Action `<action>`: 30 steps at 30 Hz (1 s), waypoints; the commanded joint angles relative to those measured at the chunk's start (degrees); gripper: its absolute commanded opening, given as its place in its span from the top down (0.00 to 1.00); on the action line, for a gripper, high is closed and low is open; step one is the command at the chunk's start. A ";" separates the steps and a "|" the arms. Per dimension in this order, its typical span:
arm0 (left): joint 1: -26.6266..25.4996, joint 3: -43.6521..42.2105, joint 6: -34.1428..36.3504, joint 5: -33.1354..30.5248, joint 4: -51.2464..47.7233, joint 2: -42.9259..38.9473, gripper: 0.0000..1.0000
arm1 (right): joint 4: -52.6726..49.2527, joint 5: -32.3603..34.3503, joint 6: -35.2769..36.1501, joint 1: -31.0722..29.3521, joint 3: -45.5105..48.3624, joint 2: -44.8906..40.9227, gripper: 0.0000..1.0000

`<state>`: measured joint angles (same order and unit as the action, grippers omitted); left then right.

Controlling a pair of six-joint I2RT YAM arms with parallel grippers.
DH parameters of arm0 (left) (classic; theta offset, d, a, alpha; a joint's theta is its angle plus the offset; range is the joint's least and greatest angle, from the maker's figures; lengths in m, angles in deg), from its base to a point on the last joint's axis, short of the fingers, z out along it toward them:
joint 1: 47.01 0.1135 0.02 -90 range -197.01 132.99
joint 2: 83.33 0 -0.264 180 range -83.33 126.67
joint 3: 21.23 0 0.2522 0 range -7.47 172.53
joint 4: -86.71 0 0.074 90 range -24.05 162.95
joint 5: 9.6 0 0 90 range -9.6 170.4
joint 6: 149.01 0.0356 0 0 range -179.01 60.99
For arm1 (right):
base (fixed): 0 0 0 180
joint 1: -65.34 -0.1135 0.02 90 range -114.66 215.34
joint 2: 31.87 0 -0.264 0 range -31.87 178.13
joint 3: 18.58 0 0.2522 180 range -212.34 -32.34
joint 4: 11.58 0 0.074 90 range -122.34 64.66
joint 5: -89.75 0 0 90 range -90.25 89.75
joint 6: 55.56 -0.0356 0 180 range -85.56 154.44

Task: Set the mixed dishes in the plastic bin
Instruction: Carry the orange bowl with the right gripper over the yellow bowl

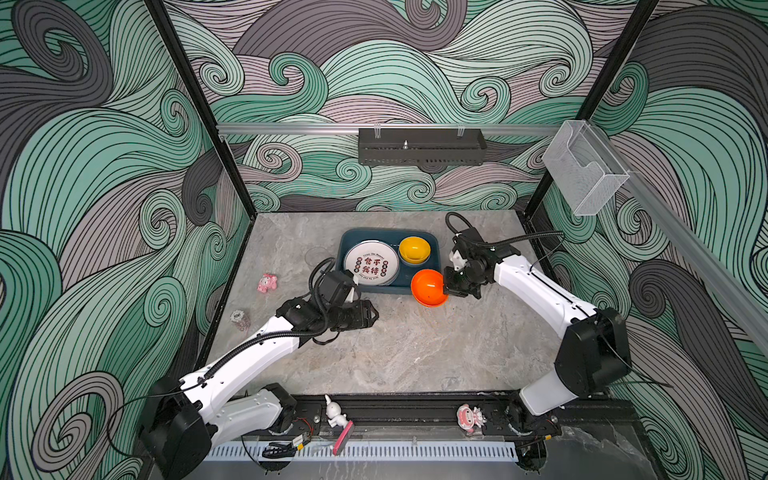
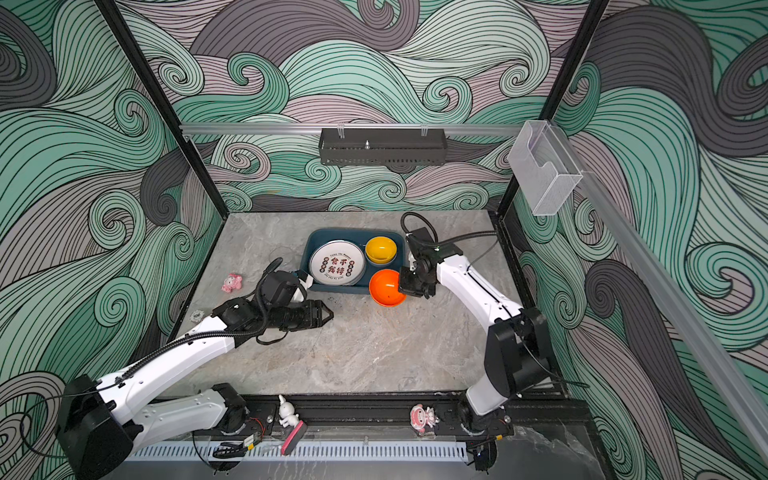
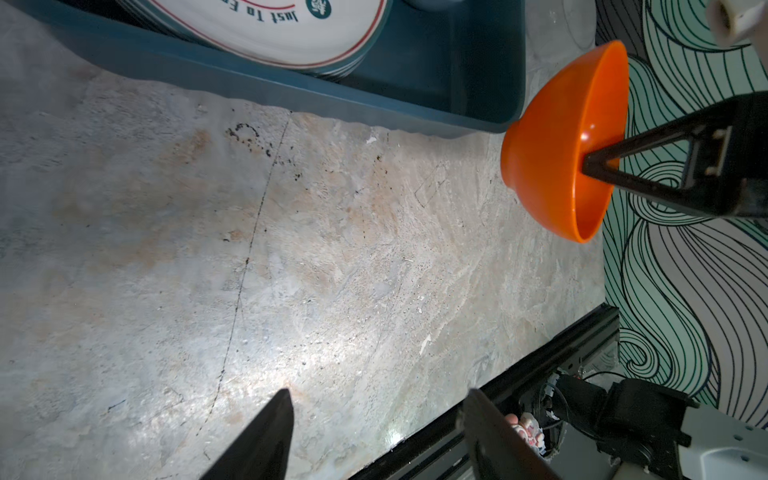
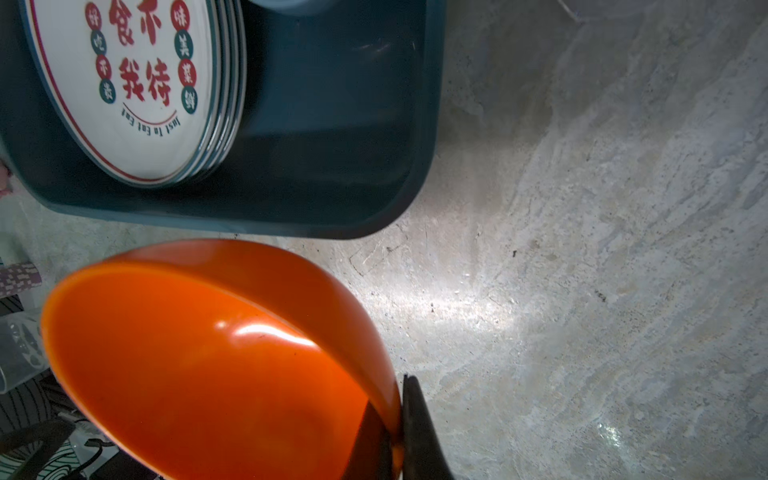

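Note:
The plastic bin (image 1: 434, 266) (image 2: 353, 233) is a dark teal tub at the back middle of the table. It holds a stack of white printed plates (image 1: 371, 264) (image 4: 137, 83) and a yellow bowl (image 1: 414, 249). My right gripper (image 1: 448, 287) (image 4: 395, 415) is shut on the rim of an orange bowl (image 1: 428, 287) (image 3: 552, 137) (image 4: 199, 365). The bowl hangs tilted just off the bin's near right corner. My left gripper (image 1: 373, 316) (image 3: 379, 392) stands open and empty over bare table in front of the bin. A faint clear glass (image 1: 315, 256) stands left of the bin.
A pink figurine (image 1: 267, 283) and a small patterned cylinder lie at the table's left. A white figurine (image 1: 334, 412) and a pink-white one (image 1: 469, 417) stand on the front rail. On the walls hang a black perforated tray (image 1: 422, 146) and a whitish mesh box (image 1: 584, 166).

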<state>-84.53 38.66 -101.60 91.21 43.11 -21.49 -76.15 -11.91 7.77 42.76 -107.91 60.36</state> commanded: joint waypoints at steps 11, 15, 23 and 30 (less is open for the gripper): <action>1.57 -3.41 -2.63 -6.70 -4.49 -9.40 0.32 | -2.48 1.29 0.32 2.32 -19.24 15.03 0.98; 1.94 -3.85 -2.91 -7.01 -5.62 -10.92 0.32 | -4.25 1.46 0.42 3.06 -25.96 19.99 0.98; 2.53 -4.39 -3.46 -7.81 -7.54 -13.09 0.32 | -8.56 1.49 0.65 4.12 -40.18 29.87 0.97; 2.99 -4.70 -3.65 -8.26 -8.89 -14.28 0.32 | -11.99 1.23 0.84 5.05 -50.03 37.55 0.97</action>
<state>-81.99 34.27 -104.70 84.39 36.40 -35.02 -85.22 -10.73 8.14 47.28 -154.86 96.16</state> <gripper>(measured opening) 0.683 0.070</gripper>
